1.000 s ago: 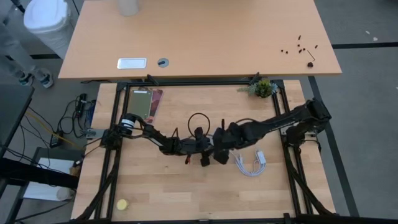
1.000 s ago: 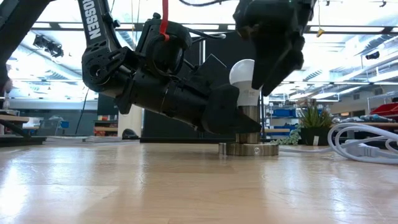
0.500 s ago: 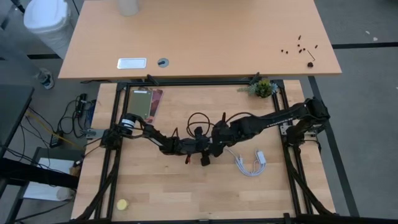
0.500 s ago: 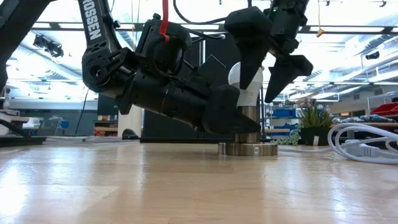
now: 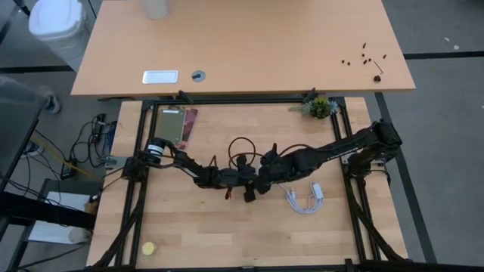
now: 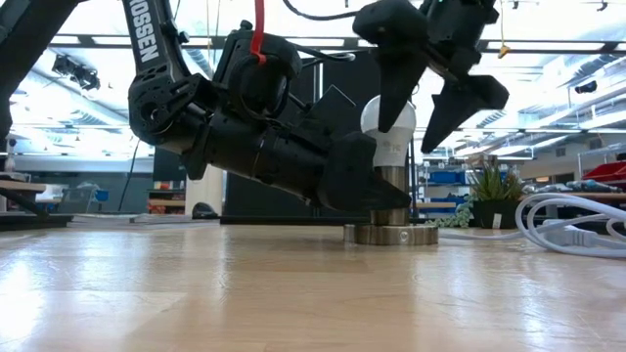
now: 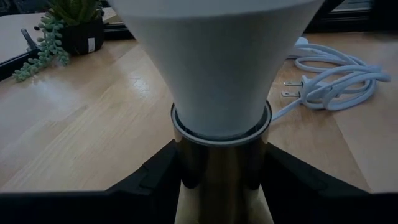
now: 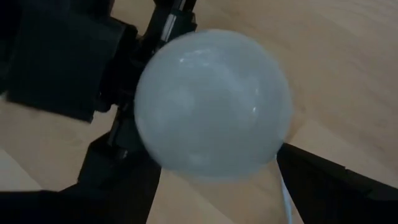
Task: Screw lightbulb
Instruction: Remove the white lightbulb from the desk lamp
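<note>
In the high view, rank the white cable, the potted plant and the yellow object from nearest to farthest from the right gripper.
Measured from the right gripper at mid-table:
1. White cable, just beside it on the right arm's side.
2. Potted plant, at the table's far right corner.
3. Yellow object, at the near left corner.

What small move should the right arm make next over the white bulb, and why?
Probably lower the right pincer and close it on the white pear-shaped bulb. Its fingers stand open astride the bulb's dome, apparently not touching it. The bulb stands upright in the metal socket, which the left pincer clamps, so a new grip would allow another turn.
</note>
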`<state>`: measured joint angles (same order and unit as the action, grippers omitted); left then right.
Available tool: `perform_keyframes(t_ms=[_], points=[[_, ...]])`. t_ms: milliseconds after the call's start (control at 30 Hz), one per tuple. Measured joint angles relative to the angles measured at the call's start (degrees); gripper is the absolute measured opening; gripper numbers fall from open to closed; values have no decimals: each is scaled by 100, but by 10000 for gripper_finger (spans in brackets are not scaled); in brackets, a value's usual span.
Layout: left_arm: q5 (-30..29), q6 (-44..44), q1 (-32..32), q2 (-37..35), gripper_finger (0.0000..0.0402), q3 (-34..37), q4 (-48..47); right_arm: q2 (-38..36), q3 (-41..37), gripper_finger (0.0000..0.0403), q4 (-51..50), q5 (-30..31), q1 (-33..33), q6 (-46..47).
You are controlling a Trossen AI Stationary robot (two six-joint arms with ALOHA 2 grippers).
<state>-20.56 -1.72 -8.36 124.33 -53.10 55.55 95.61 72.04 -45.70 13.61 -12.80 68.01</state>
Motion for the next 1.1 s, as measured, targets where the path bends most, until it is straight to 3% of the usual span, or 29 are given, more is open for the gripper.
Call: perform_keyframes(t_ms=[567,1100], points=[[-8,-2,0,-2,189,0,-9,-1,2389,324,-2622,-726,368,-975],[-20,-20,0,-2,189,2,18,759,2458,325,-2684,-619,422,-1024]])
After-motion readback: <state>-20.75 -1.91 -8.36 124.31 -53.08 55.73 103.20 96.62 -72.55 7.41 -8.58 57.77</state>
